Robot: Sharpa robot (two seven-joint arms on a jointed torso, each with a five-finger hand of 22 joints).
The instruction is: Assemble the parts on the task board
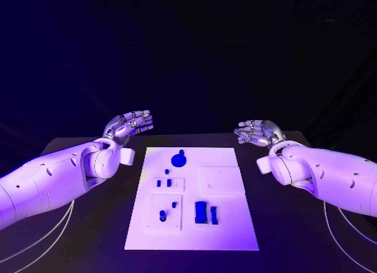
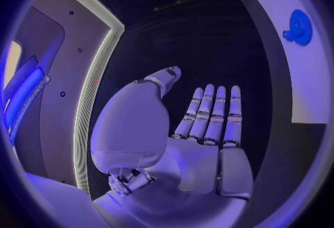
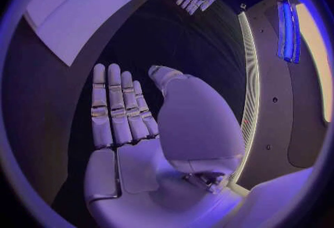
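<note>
Centrally, the white task board [image 1: 192, 199] lies flat on the black surface [image 1: 90, 250], long axis running away from the robot. Blue parts sit on it — a round part w/ a stem [image 1: 179, 159] near the far edge, two small pegs [image 1: 164, 183] in a square recess at mid-left, two pegs in the near-left recess, and a taller block w/ a slim piece beside it [image 1: 205, 213] near centre-front. One pale square recess [image 1: 220, 181] at mid-right holds only a tiny dot. Left robot hand [image 1: 129, 124] hovers beyond the board's far-left corner, palm down and inward, fingers extended and apart, holding nothing; wrist view confirms flat open palm [image 2: 202, 127]. Right robot hand [image 1: 255, 132] mirrors it beyond the far-right corner — fingers spread, slightly curled, nothing held [image 3: 122, 111]. Both hands are well apart from the board and from each other.
</note>
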